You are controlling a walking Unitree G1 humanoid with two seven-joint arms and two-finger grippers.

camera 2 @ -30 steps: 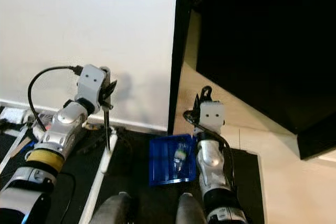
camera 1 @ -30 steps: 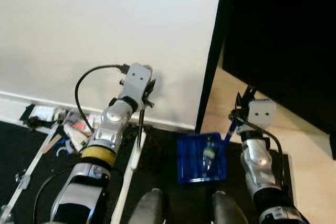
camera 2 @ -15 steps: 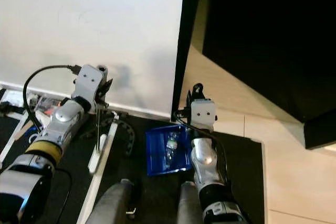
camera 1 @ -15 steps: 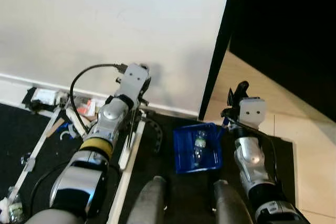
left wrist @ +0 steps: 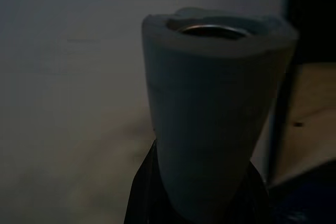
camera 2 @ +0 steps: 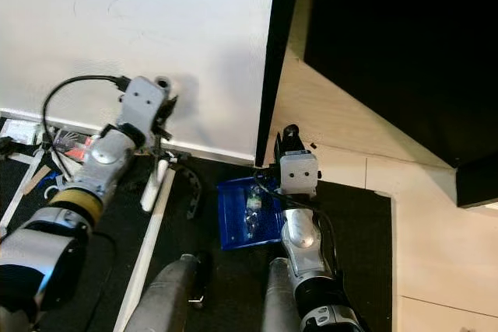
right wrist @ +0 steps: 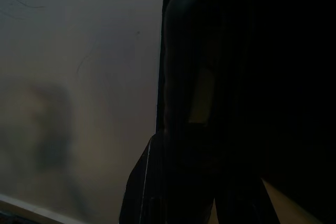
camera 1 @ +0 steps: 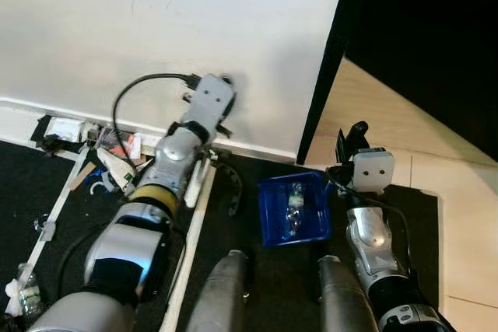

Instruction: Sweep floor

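broom handle (left wrist: 215, 119) stands close before the left wrist camera, its grey capped end toward the lens; the left gripper (camera 1: 212, 106), raised by the white wall (camera 1: 156, 29), is closed around it. the shaft runs down from the gripper toward the black mat (camera 1: 249, 270), nearly upright, its lower end near a white bar (camera 2: 158, 175) by the baseboard. dustpan (camera 1: 294, 209), blue, lies flat on the mat between the two arms, with a small clear bottle (camera 1: 295, 200) inside. its handle points up at the right gripper (camera 1: 350, 141), which appears closed on it, though the dark wrist view leaves this hard to confirm. litter (camera 1: 109, 165) lies along the baseboard to the left.
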